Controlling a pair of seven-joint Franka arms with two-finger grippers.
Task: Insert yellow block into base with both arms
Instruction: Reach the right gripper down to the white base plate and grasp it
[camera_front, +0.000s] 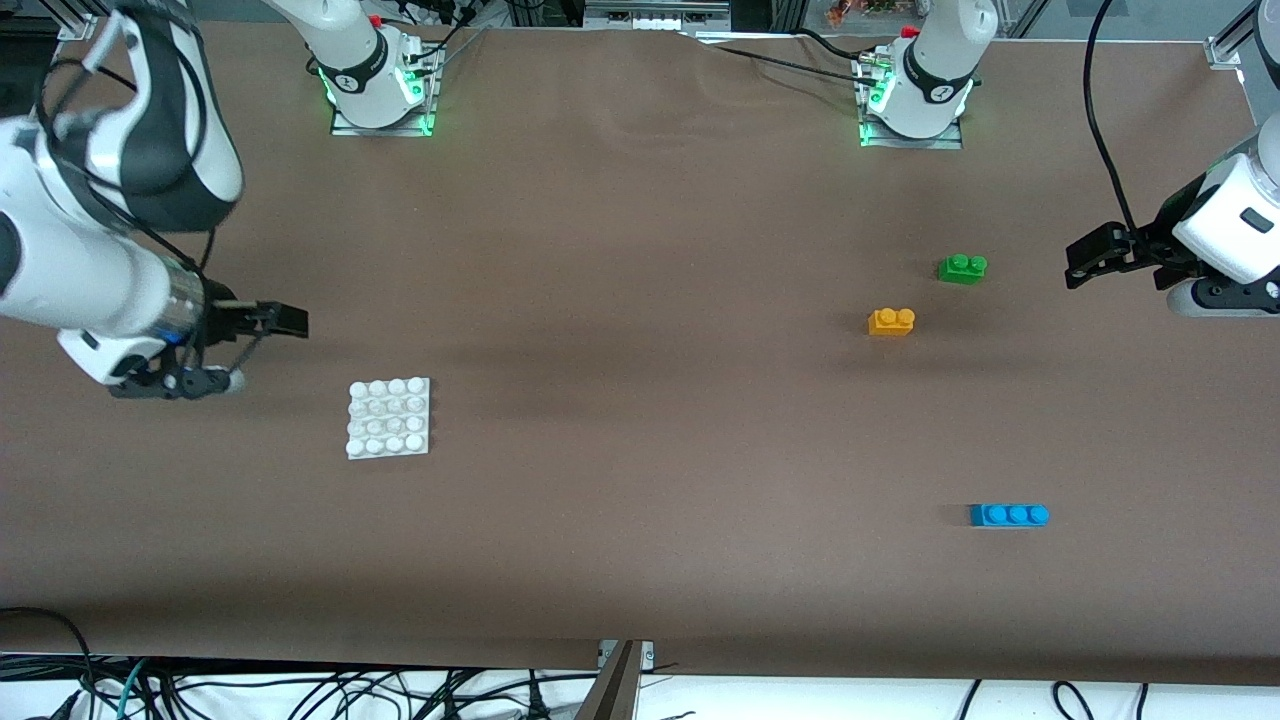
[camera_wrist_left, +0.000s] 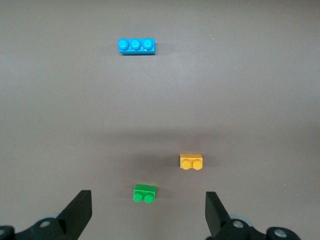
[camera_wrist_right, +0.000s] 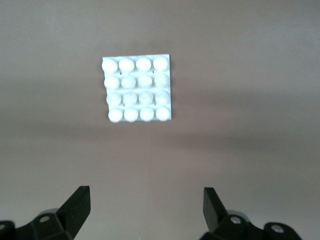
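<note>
The yellow block (camera_front: 891, 321) lies on the table (camera_front: 640, 560) toward my left arm's end, the base (camera_front: 389, 418) well apart at the other. My left gripper (camera_front: 1080, 262), jaws spread, hangs high above and to one side of it. The green brick (camera_front: 962, 268) sits near. My right gripper (camera_front: 262, 332), jaws spread, waits beside the base.

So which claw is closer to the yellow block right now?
Left. The left claw hangs open at that end of the table, near the yellow block; the right claw is by the base.
</note>
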